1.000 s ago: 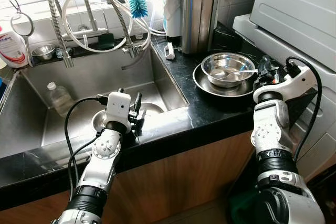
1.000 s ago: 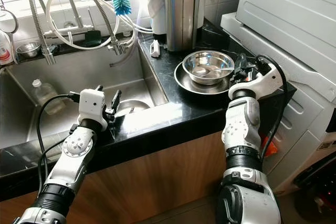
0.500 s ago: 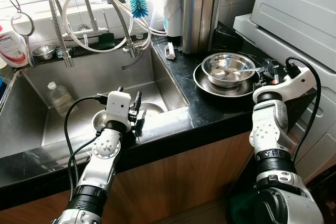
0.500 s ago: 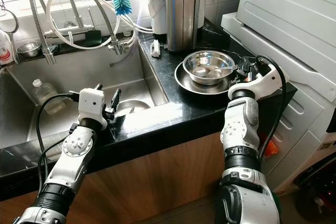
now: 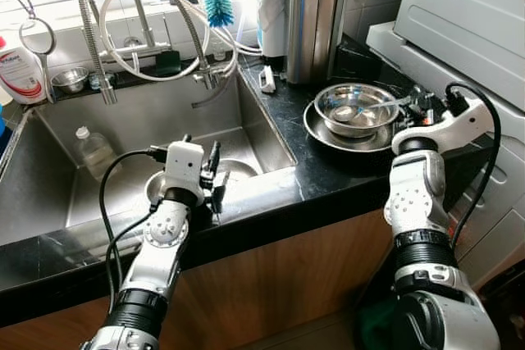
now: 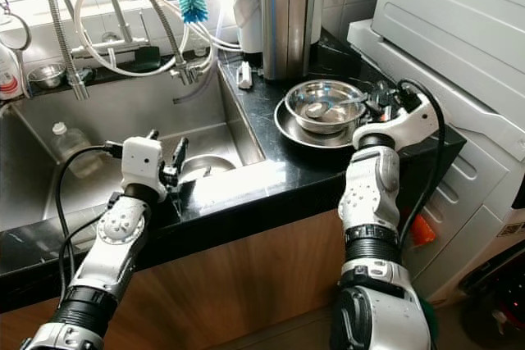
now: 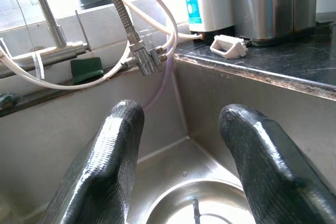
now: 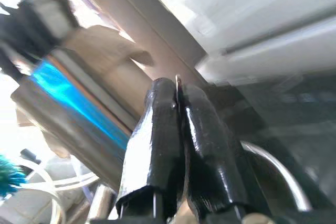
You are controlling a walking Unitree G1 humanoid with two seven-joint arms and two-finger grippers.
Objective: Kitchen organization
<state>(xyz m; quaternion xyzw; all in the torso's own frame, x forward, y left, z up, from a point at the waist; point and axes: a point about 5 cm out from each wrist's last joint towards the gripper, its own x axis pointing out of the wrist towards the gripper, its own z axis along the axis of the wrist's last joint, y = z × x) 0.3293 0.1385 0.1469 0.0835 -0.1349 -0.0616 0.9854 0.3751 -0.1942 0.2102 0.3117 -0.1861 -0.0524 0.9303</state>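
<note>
We are wearing silver jointed arms dotted with small screws, ribbed black cuffs, white wrist housings and looping black cables. Our left gripper [image 7: 181, 174] and right gripper [image 8: 178, 129] are showing long, textured black fingers.

Left gripper [image 5: 215, 171] sits at the sink [image 5: 49, 178] front edge, over a steel bowl [image 5: 231, 171] in the basin. Right gripper [image 5: 417, 106] holds a spoon [image 5: 379, 107] w/ its bowl end in the steel bowl [image 5: 356, 109] on a plate [image 5: 328, 134], countertop [image 5: 328, 171] right of sink.
</note>
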